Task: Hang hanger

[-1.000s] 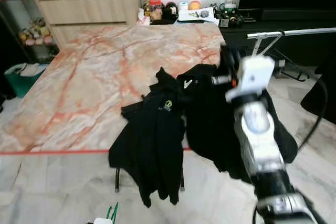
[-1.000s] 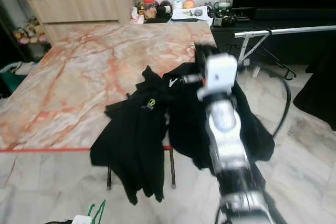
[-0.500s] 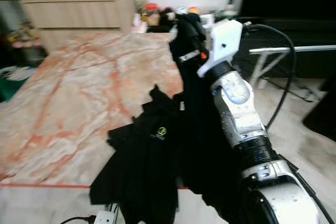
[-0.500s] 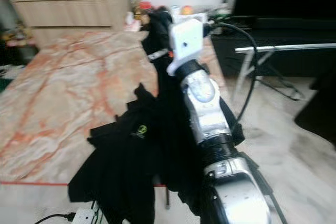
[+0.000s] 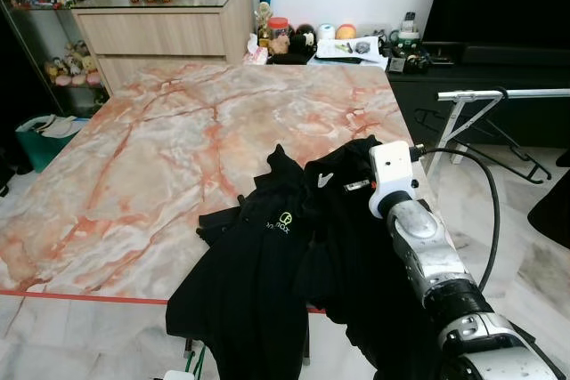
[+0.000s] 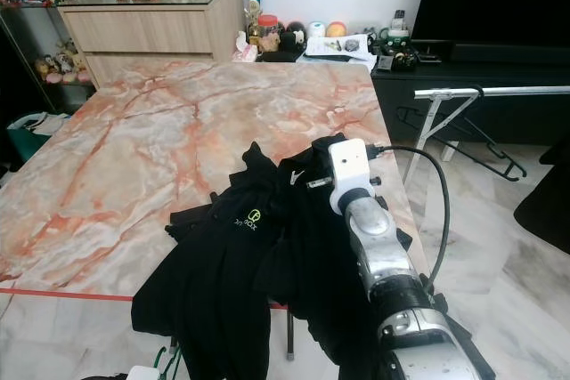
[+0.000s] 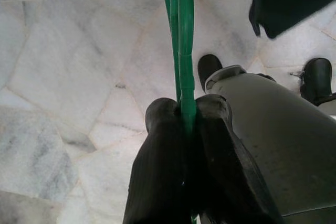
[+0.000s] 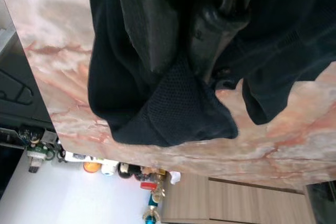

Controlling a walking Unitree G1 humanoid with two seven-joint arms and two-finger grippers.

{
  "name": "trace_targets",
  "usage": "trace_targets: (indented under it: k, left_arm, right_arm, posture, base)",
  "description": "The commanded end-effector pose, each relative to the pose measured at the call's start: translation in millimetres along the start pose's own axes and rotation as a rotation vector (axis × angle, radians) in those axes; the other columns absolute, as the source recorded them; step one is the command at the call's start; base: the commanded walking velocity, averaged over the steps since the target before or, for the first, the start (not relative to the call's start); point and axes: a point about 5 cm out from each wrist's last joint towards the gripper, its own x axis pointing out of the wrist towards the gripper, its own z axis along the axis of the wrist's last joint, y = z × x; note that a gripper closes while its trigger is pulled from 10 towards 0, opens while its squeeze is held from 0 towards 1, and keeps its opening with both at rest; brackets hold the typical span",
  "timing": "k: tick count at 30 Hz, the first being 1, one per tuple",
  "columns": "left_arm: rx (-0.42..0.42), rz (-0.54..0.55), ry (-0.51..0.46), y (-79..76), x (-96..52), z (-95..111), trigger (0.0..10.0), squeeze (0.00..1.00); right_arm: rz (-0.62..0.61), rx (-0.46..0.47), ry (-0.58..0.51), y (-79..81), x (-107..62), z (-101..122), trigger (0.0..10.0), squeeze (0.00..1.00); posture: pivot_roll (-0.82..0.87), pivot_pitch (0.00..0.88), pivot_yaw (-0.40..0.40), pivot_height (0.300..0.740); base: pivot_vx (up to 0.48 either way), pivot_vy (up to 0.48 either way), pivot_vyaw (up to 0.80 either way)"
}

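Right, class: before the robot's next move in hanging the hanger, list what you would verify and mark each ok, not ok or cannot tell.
1. Left gripper shut on green hanger: ok.
2. Right gripper gripping the black shirt: cannot tell, fabric hides its fingertips.
3. Hanger inside the shirt: not ok, it hangs over the floor.
4. Rail reachable: cannot tell.

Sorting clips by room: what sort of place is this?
Probably a home living or dining room: a large orange-veined marble table with a black shirt, a wooden sideboard bearing figurines, and a metal clothes rail over pale stone-tiled floor.
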Motion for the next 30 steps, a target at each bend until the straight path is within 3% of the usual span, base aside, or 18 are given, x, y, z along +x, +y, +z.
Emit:
trace_targets:
  k: [1,2,3,4,5,6,12,23,26,27,28,29,30]
  left_arm:
    - [0.019,-0.004,0.026,1.1,-0.4,-4,10.0,0.00]
    - [0.019,-0.004,0.026,1.1,-0.4,-4,10.0,0.00]
    - [0.019,-0.004,0.026,1.1,-0.4,-4,10.0,0.00]
    - [0.019,-0.004,0.027,1.0,-0.4,-4,10.0,0.00]
    - [0.019,-0.004,0.027,0.9,-0.4,-4,10.0,0.00]
    - [0.020,-0.004,0.027,0.8,-0.4,-4,10.0,0.00]
    - [0.018,-0.002,0.024,0.5,-0.4,-4,10.0,0.00]
    - [0.021,-0.002,0.024,0.7,-0.4,-4,10.0,0.00]
    - [0.021,-0.002,0.024,0.7,-0.4,-4,10.0,0.00]
    - [0.021,-0.001,0.023,0.8,-0.3,-4,10.0,0.00]
    - [0.021,-0.001,0.023,0.8,-0.3,-4,10.0,0.00]
    - [0.015,0.002,0.020,0.9,-0.3,-4,10.0,0.00]
    - [0.014,0.003,0.019,1.0,-0.3,-4,10.0,0.00]
  right_arm:
    - [-0.031,0.020,0.024,-3.9,-7.4,-15,10.0,0.00]
    - [-0.031,0.020,0.024,-3.9,-7.4,-15,10.0,0.00]
    - [-0.033,0.022,0.020,-3.8,-8.6,-15,10.0,0.07]
    - [-0.038,0.019,0.018,-3.8,-9.6,-16,10.0,0.37]
    - [-0.046,0.012,0.010,-3.7,-11.6,-16,10.0,0.91]
    - [-0.053,0.006,0.000,-3.4,-13.9,-16,10.0,0.93]
    - [-0.100,0.005,-0.104,-1.3,-35.2,-12,10.0,0.92]
    - [-0.188,0.060,-0.213,-9.5,-55.5,-1,10.0,0.91]
    - [-0.206,0.073,-0.233,-8.2,-66.8,0,10.0,0.84]
    - [-0.210,0.078,-0.241,-6.5,-73.5,0,10.0,0.72]
    - [-0.210,0.078,-0.241,-6.5,-73.5,0,10.0,0.72]
    - [-0.218,0.082,-0.235,-3.5,-84.0,-3,10.0,0.00]
    - [-0.221,0.083,-0.231,-3.0,-86.5,-4,10.0,0.00]
  posture:
    - [-0.02,0.056,0.059,0.740]
    - [-0.02,0.056,0.059,0.740]
    - [-0.02,0.058,0.058,0.740]
    - [-0.02,0.059,0.059,0.740]
    - [-0.02,0.061,0.057,0.740]
    - [-0.02,0.062,0.056,0.740]
    - [-0.03,0.068,0.054,0.740]
    - [-0.03,0.069,0.052,0.740]
    - [-0.03,0.067,0.050,0.740]
    - [-0.03,0.067,0.051,0.740]
    - [-0.03,0.067,0.051,0.740]
    - [-0.03,0.066,0.051,0.740]
    - [-0.03,0.066,0.051,0.740]
  base:
    - [0.000,0.000,0.00]
    - [0.000,0.000,0.00]
    - [0.000,0.000,0.00]
    - [0.000,0.000,0.00]
    - [0.000,0.000,0.00]
    - [0.000,0.000,0.00]
    - [0.000,0.000,0.00]
    - [0.000,0.000,0.00]
    - [0.000,0.000,0.00]
    - [0.000,0.000,0.00]
    - [0.000,0.000,0.00]
    - [0.000,0.000,0.00]
    - [0.000,0.000,0.00]
